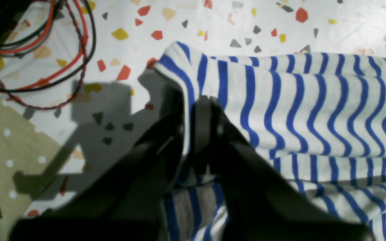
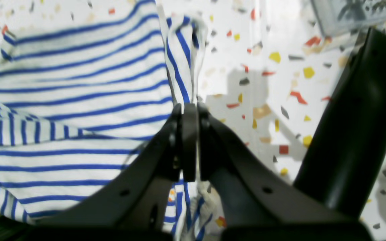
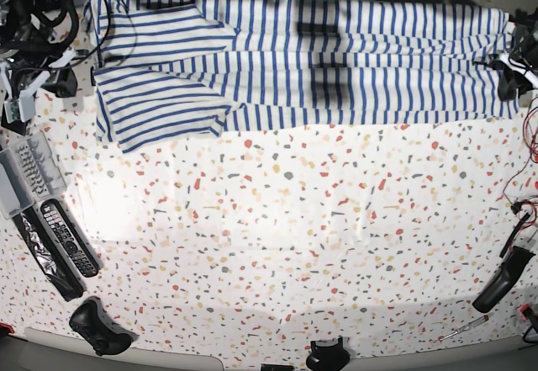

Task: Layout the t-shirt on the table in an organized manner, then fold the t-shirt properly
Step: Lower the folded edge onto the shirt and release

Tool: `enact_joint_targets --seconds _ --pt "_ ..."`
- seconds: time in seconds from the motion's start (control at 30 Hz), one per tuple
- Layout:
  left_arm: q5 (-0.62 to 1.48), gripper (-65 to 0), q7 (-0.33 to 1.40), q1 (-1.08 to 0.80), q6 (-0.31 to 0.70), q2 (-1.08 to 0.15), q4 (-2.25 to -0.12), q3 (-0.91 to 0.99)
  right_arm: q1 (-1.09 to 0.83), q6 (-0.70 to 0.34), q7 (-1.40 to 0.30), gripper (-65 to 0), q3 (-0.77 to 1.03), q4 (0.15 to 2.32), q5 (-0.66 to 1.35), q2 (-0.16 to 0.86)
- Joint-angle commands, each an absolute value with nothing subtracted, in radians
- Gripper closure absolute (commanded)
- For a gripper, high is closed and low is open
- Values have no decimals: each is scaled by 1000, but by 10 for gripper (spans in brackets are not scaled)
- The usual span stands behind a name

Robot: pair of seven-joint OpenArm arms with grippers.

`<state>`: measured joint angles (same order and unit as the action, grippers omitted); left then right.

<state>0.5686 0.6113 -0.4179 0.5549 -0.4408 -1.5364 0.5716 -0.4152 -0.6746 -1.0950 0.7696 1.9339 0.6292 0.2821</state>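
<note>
The t-shirt (image 3: 336, 60), white with blue stripes, lies stretched wide along the far edge of the table (image 3: 294, 245), one sleeve folded over at the left. My left gripper (image 1: 198, 100) is shut on a folded edge of the t-shirt (image 1: 313, 100) at the shirt's right end in the base view (image 3: 507, 75). My right gripper (image 2: 189, 107) is shut and empty above the left edge of the t-shirt (image 2: 79, 83), which lies on the table. In the base view that hand is hard to make out beside the shirt's left end.
Red and black cables (image 1: 45, 50) loop on the table beside the left gripper. Remote controls (image 3: 67, 241), a grey keypad (image 3: 21, 173) and a game controller (image 3: 101, 329) lie along the left edge. A black handle (image 3: 504, 280) rests at the right edge.
</note>
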Motion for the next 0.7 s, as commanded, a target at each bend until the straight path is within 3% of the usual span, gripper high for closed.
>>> enact_joint_targets --seconds 0.0,0.1,0.13,0.17,0.23,0.67 --pt "576 0 609 -419 558 -460 -1553 583 -414 -682 -1103 0 778 1952 646 296" --pt "576 -19 614 -419 558 -461 -1553 583 -413 -682 -1114 0 778 1952 647 297" --pt "576 -109 614 -419 558 -460 -1553 583 -413 -682 -1114 -13 778 1952 647 297" --pt "576 -192 614 -419 558 -461 -1553 583 -413 -682 -1114 -69 778 1952 647 297" --pt "577 -284 614 -419 558 -462 -1553 584 -413 -681 -1113 -155 778 1952 647 297" --pt "611 -291 606 -508 558 -465 -1550 675 -410 -681 -1092 -172 778 1952 722 297"
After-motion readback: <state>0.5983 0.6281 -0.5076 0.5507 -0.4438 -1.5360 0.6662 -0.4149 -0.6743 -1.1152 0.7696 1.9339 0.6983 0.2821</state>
